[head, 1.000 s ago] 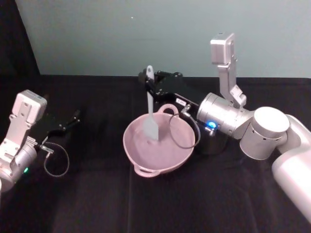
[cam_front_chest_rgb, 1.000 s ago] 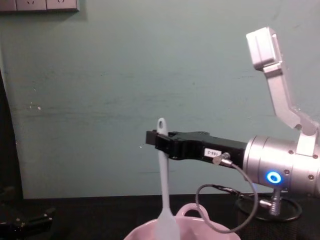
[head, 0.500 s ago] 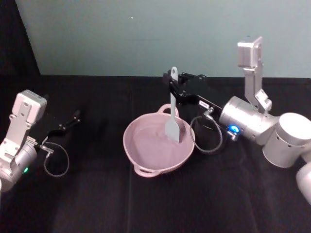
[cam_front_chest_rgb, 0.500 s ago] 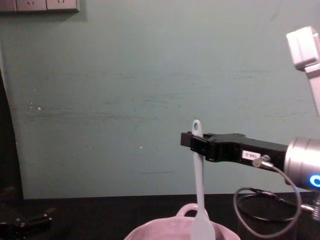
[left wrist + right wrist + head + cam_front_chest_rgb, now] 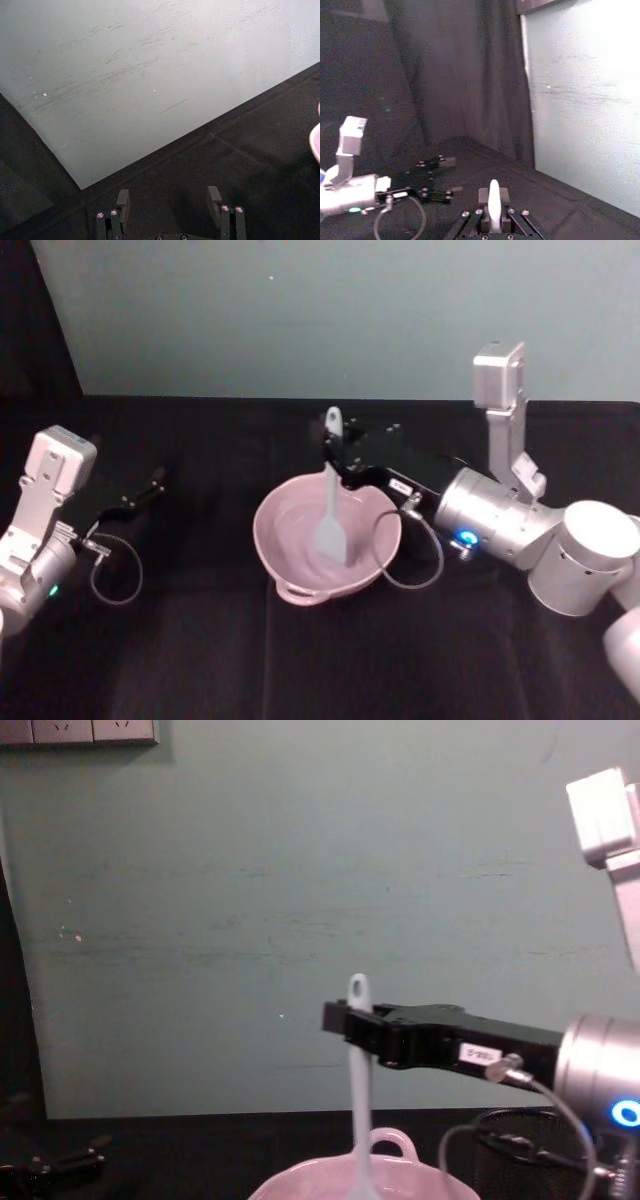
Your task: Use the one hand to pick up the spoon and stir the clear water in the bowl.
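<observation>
1. Above the bowl [image 5: 258, 532], the right gripper [image 5: 336, 445] is closed tight on the spoon's [image 5: 330, 512] upper handle, just under its hole.
2. The spoon hangs nearly upright, its flat head down inside the bowl, near the middle.
3. The clear water [image 5: 295, 540] is hard to see; the head seems to dip into it.
4. Well left of the bowl, the left gripper [image 5: 150, 485] rests low, fingers spread and empty.

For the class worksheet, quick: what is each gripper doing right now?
Left gripper: open, empty, off to the left.
Right gripper: shut on the spoon, held upright in the bowl.
</observation>
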Motion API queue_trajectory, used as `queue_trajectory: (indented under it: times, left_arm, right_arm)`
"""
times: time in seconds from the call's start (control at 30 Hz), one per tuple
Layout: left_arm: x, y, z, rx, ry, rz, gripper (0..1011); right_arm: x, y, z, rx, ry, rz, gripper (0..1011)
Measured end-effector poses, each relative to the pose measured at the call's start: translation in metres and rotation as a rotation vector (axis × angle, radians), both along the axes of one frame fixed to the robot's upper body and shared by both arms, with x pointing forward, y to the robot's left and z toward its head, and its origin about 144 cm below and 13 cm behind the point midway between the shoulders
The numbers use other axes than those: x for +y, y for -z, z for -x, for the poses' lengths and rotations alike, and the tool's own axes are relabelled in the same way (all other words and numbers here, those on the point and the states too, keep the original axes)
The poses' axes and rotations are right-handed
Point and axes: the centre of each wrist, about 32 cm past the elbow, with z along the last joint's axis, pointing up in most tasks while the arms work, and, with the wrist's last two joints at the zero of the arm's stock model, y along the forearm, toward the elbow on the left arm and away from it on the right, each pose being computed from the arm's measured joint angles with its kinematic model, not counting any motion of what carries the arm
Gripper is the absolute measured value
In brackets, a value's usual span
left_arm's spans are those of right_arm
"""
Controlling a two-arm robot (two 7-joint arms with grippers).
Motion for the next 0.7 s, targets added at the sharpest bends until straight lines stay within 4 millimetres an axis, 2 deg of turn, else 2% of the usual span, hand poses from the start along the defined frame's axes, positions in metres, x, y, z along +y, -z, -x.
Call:
queue_trajectory:
  times: [0.37, 0.7]
  left_arm:
    - [0.000, 0.000, 0.000, 0.000, 0.000, 0.000, 1011]
    - [0.000, 0.000, 0.000, 0.000, 0.000, 0.000, 1011]
  right_arm:
    - [0.033, 0.004, -0.013, 0.006, -0.065, -0.017, 114]
    - [0.044, 0.003, -0.037, 0.011, -0.045, -0.031, 114]
